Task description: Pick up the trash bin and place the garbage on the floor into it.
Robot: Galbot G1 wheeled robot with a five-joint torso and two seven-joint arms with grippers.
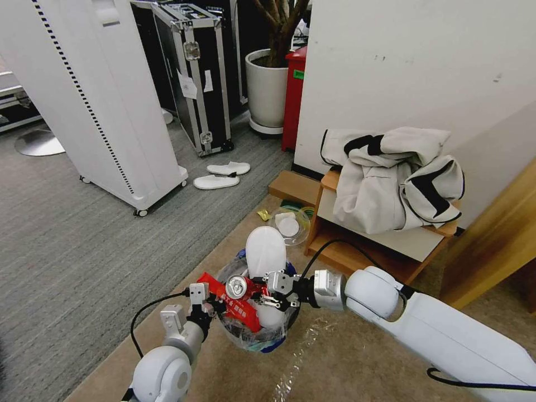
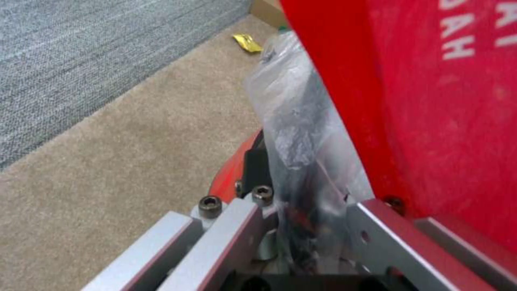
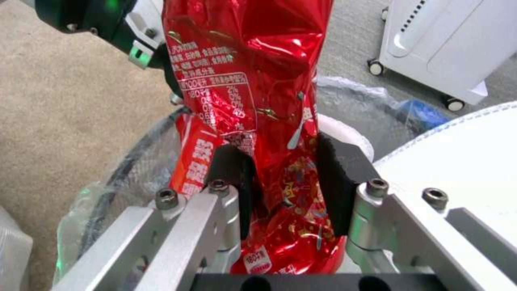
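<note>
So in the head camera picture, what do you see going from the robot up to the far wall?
Trash bin held up between both arms, then the clear plastic lid on the floor, then the white slippers, then the big white plant pot.

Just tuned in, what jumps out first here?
The trash bin, stuffed with a white slipper and red wrappers, is held up by its rim in the left gripper. Above it the right gripper pinches a crushed red drink can. Behind, a grey-white jacket lies heaped on a wooden bench.
</note>
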